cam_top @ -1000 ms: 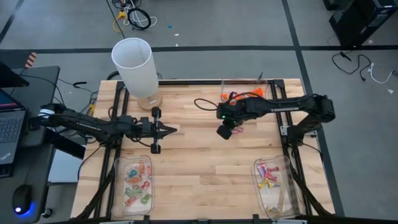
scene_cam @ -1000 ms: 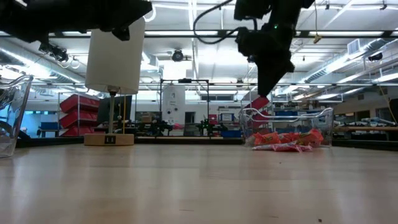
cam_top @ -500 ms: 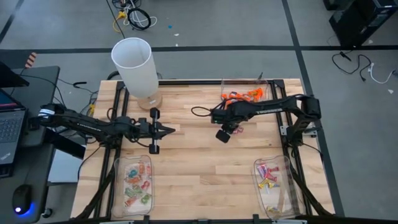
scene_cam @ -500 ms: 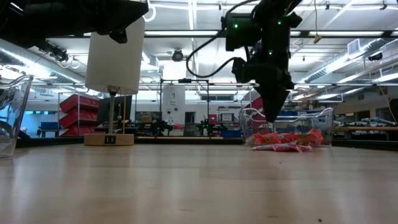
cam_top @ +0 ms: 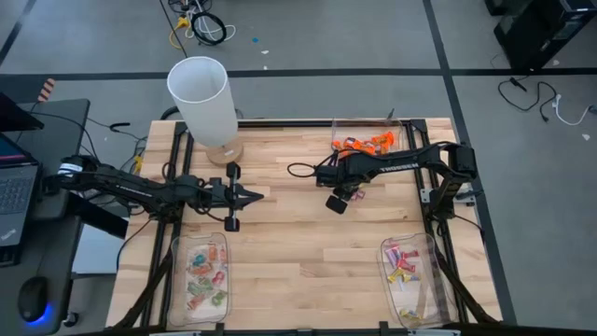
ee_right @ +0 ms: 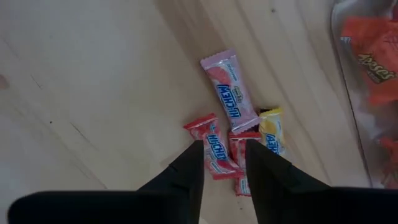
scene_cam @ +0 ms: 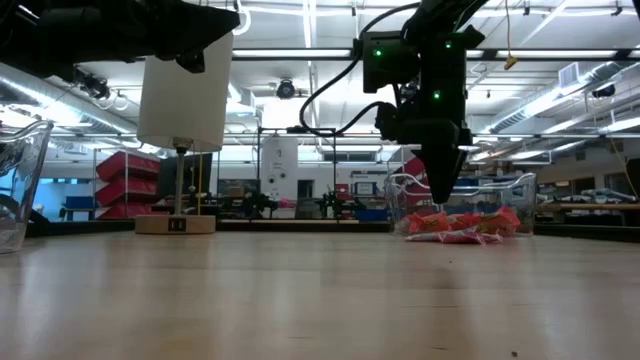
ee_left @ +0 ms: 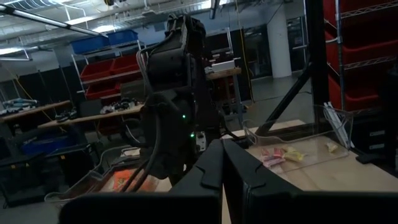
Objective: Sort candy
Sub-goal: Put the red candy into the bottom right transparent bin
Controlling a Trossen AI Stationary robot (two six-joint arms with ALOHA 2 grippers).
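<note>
Near the table's (cam_top: 298, 233) middle, right gripper (cam_top: 337, 202) has swung left and dropped since a second ago, jaws now parted, empty, over loose candy (ee_right: 235, 140): pink, red, yellow wrappers beside the orange-filled tray (cam_top: 366, 142). Left gripper (cam_top: 252, 195) closed, unmoved.

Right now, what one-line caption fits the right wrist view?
Right gripper, fingers apart, poised over loose Hi-Chew candies on the wooden table.

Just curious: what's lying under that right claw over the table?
A small heap of wrapped candies on the wood: pink, red, yellow. The right claw hovers open above, its fingers covering parts of some.
</note>
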